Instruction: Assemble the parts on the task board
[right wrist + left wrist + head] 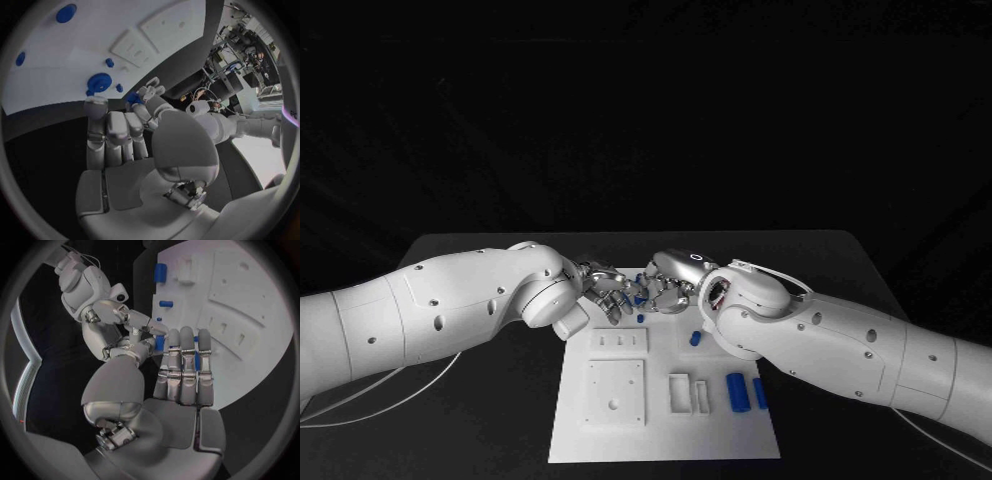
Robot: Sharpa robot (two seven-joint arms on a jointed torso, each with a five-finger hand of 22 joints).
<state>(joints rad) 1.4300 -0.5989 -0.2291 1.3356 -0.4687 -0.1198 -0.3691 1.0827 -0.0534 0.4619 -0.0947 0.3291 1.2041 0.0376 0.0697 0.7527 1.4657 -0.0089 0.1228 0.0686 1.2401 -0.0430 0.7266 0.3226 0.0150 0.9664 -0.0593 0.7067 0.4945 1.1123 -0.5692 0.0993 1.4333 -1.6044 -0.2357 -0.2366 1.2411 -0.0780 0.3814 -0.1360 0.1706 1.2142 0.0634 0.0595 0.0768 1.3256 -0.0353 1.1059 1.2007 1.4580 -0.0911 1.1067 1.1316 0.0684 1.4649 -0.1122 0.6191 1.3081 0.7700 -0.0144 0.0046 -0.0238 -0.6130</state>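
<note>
**Operator:** At the far end of the task board (661,430), what do you read?

**Monitor:** You have both robot hands meeting there, over the board's far edge. The left robot hand (600,290) comes in from the left, the right robot hand (672,285) from the right; their fingertips are close together, touching or nearly so.

**Operator:** State of each robot hand?

**Monitor:** In the left wrist view your left robot hand (181,365) has its long fingers straight and pressed side by side, with a small blue part (160,343) pinched between thumb and fingers. The right robot hand (125,130) has its fingers curled in, and a blue piece (133,98) sits at the fingertips. You cannot tell whether it grips that piece or only touches it.

**Operator:** Other parts?

**Monitor:** You will find two blue cylinders (737,390) lying side by side at the board's near right. Both rest on the white surface, on the black table (502,420).
</note>
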